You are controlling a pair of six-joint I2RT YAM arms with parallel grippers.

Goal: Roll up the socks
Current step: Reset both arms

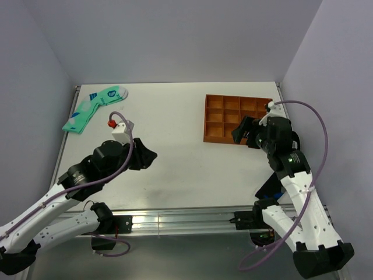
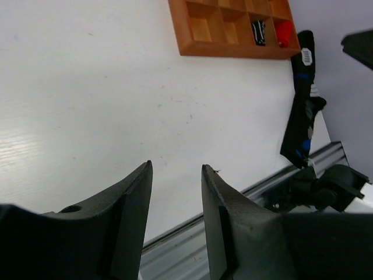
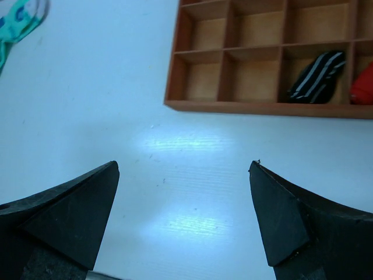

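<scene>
Tray (image 1: pixel 215 118): orange, w/ many small cells; most cells that I can see hold nothing.
Black socks (image 3: pixel 317 76): they look already rolled into a small bundle. It lies inside the tray, in the row nearest to the arms, 2nd cell from the right end. The white stripes are visible. If it is both socks or only one, I cannot tell.
Red thing (image 3: pixel 364 88): in the end cell of the tray, next to the socks' cell. What it is, too small to say.
Right pincer (image 3: pixel 183 175): released, fingers spread wide w/ nothing between. It hovers by the tray's near edge, at its right part, not touching the bundle.
Left pincer (image 2: pixel 176 167): fingers parted approx. half way, grasping nothing. It hangs above the table (image 1: pixel 175 128), well to the left of the tray.
Green socks (image 1: pixel 93 108): flat on the table, far left of the tray, toward the back. Not the task's pair, and no pincer is near them.
Done, I think: the rolling, and also the putting into the tray, because the bundle sits in its cell and no pincer holds it.
Left to do, I think: prob. nothing for this pair. I see other black socks outside the tray.
</scene>
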